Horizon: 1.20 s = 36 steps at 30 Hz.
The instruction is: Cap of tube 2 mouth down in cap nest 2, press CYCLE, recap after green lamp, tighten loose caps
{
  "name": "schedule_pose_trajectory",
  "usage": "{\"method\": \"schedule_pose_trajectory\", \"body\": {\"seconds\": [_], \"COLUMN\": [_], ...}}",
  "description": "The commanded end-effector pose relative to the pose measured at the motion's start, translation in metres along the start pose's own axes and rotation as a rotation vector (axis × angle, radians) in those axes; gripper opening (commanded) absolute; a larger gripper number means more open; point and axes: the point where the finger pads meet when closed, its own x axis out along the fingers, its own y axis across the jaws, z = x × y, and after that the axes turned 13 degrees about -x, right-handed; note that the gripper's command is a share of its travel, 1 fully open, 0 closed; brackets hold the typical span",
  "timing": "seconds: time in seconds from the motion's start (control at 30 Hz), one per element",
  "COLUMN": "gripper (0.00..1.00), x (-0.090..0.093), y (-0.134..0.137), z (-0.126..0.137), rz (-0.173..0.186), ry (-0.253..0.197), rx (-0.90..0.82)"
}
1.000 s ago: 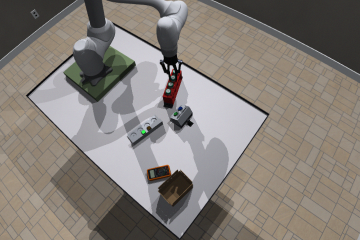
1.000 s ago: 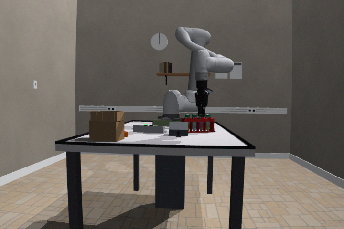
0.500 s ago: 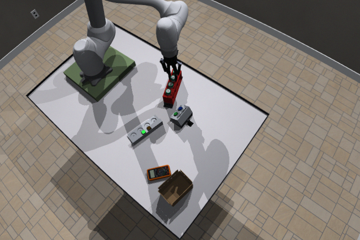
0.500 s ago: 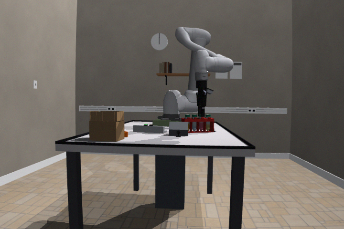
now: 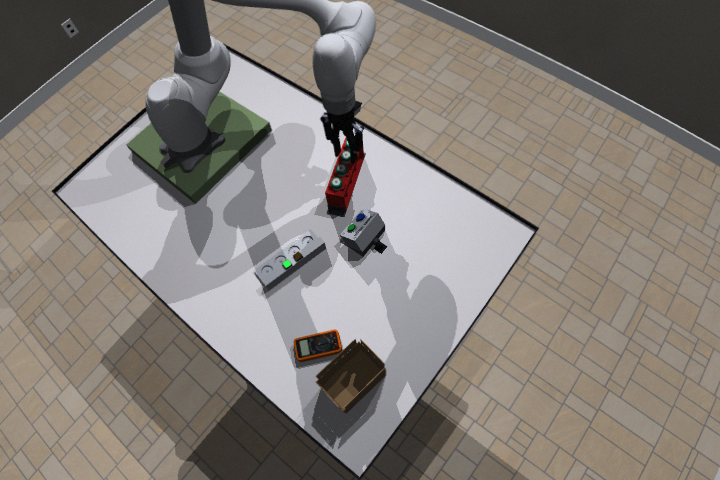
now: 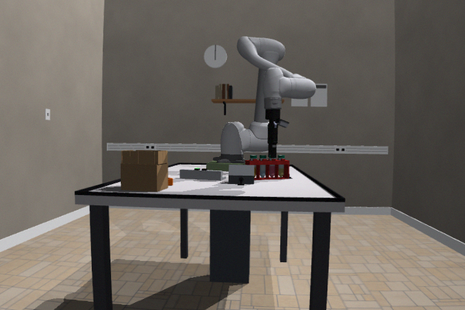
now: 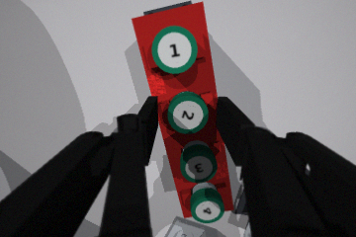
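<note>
The red decapping station holds four tubes with green-rimmed white caps, numbered 1 to 4 in the wrist view. Every cap sits on its tube. My gripper is open and straddles cap 2. Its fingers stand a little apart from the cap on both sides. It also shows in the overhead view and the side view, pointing straight down. The grey cap tray has empty nests. Its green lamp is lit and its amber lamp is dark. The key housing carries the blue key and the green key.
An orange multimeter and an open cardboard box lie near the table's front edge. The arm's base stands on a green plate at the back. The key housing sits close to the tube 4 end of the station.
</note>
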Motion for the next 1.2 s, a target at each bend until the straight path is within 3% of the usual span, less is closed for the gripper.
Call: {"method": "schedule_pose_trajectory", "body": {"seconds": [0.0, 0.13, 0.57, 0.8, 0.9, 1.03, 1.17], "gripper": [0.41, 0.41, 0.41, 0.41, 0.41, 0.41, 0.41], "x": [-0.001, -0.001, -0.040, -0.047, -0.047, -0.047, -0.047], "y": [0.000, 0.000, 0.000, 0.000, 0.001, 0.001, 0.001], "z": [0.000, 0.000, 0.000, 0.000, -0.025, -0.049, -0.052], "rz": [0.001, 0.001, 0.001, 0.001, 0.001, 0.001, 0.001], "ry": [0.000, 0.000, 0.000, 0.000, 0.000, -0.001, 0.000], "rx": [0.000, 0.000, 0.001, 0.001, -0.249, -0.439, -0.462]}}
